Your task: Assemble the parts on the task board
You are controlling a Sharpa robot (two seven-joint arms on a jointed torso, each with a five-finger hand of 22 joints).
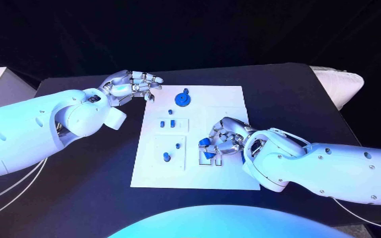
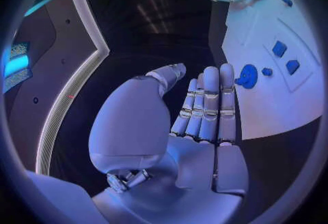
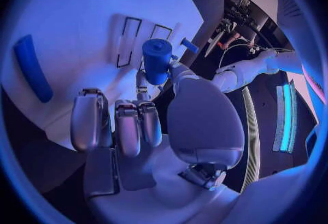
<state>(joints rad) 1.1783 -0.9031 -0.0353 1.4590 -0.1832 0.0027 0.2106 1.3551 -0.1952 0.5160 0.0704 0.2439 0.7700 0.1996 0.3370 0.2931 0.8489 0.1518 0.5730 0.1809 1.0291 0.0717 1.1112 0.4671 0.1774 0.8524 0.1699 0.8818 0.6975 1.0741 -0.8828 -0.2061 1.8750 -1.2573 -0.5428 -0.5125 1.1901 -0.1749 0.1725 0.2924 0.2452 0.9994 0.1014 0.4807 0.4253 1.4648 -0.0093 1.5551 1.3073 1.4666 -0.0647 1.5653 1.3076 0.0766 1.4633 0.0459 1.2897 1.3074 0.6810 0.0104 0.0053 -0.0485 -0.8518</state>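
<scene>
The white task board [image 1: 226, 103] lies in the middle of the black table. My right hand [image 1: 224, 140] hovers over its near right part and pinches a blue cylinder part [image 3: 156, 59] between thumb and a finger, close to two dark-edged slots [image 3: 130, 41]. A round blue part [image 1: 183, 99] sits at the board's far end, with small blue parts [image 1: 167, 123] set in the left panels. A long blue part [image 3: 33, 68] lies on the board beside the right hand. My left hand [image 1: 131, 87] hovers off the board's far left corner, fingers stretched out [image 2: 205, 109], holding nothing.
A white padded object [image 1: 339, 84] lies at the table's far right edge, and a white box [image 1: 3, 84] stands off the left edge. Bare black table [image 1: 87, 194] lies left of the board.
</scene>
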